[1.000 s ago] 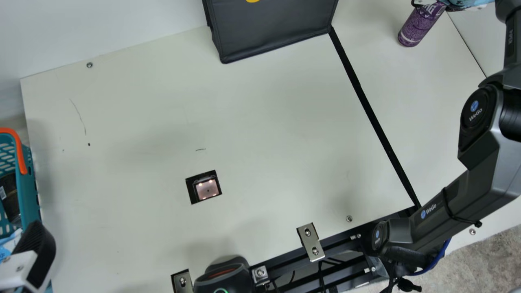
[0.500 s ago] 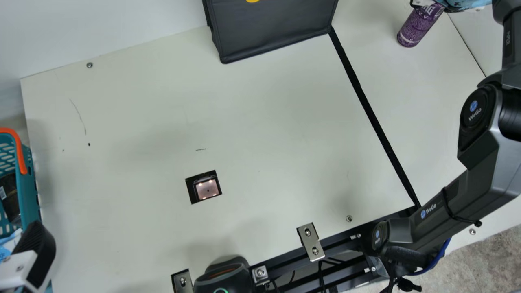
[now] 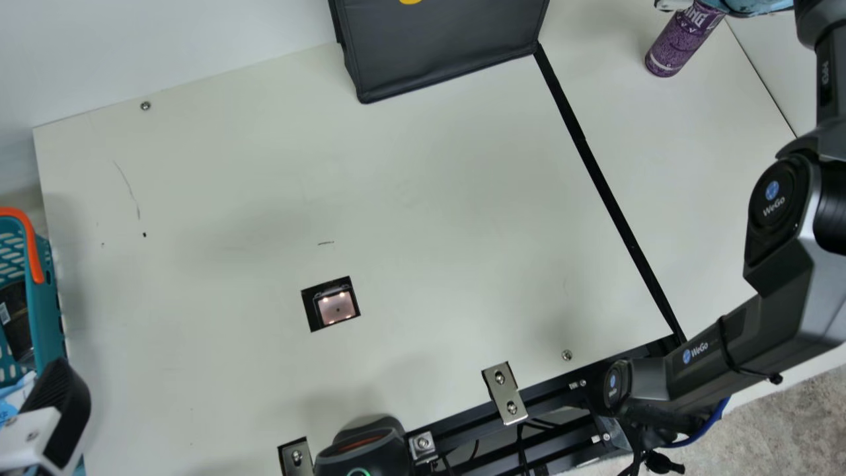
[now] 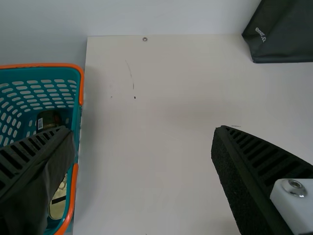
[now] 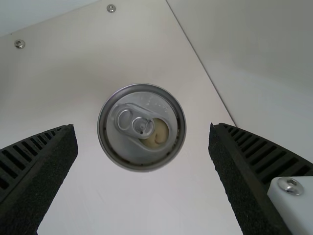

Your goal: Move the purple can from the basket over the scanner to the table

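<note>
The purple can (image 3: 684, 39) stands upright on the table at the main view's top right. Over its upper end is my right gripper (image 3: 753, 6), partly cut off by the picture's edge. From the right wrist view, the opened can top (image 5: 142, 127) lies between the spread fingers of my right gripper (image 5: 142, 129), with a gap on either side. My left gripper (image 3: 66, 413) is at the main view's lower left, beside the basket (image 3: 46, 317). Its fingers are wide apart with nothing held, as the left wrist view of my left gripper (image 4: 142, 133) shows. The scanner window (image 3: 336, 307) is set in the tabletop.
Dark items, including a can (image 4: 49, 119), lie in the teal basket (image 4: 76, 117). A black bag (image 3: 449, 46) stands at the table's back. Black tape (image 3: 605, 178) crosses the tabletop, and a dark device (image 3: 363, 449) sits at the front edge by metal brackets (image 3: 504, 393).
A pale part of my right gripper beside the can's top has shifted left, away from the can. That arm's elbow has moved slightly. The can and my left arm have stayed put.
</note>
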